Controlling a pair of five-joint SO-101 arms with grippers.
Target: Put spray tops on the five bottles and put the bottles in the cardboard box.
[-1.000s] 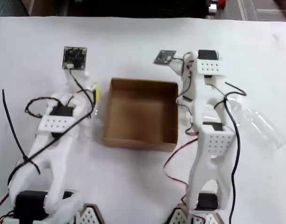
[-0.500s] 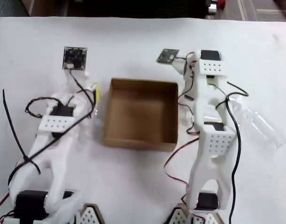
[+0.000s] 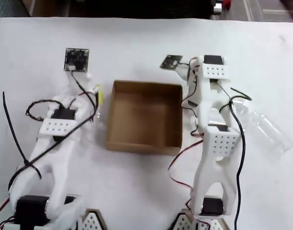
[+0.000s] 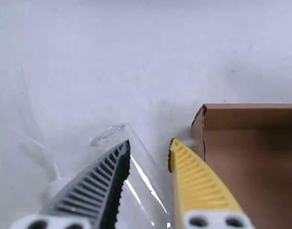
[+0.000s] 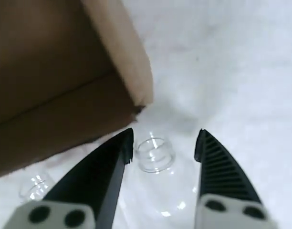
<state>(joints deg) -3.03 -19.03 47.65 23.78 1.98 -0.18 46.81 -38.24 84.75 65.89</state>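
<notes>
Nearest me, loose bottles (image 3: pixel 261 125) lie on the table (image 3: pixel 137 191) right of the right arm, well apart from the box (image 3: pixel 141 143) at centre. The step in hand, I judge, is lifting the bottle (image 5: pixel 155 153) that lies just beside the box's far right corner. I'd come down squarely and close on the body behind the neck, so the mouth is free for a spray top. I'd squeeze gently, since clear round plastic will likely roll or slip toward the box wall. The right gripper (image 5: pixel 164 138) is spread wide, straddling that bottle's neck and touching neither side as far as I can see. By the far left corner, the left gripper (image 4: pixel 148 149) sits over a second bottle (image 4: pixel 109 135); I cannot tell whether it is clamped on it.
</notes>
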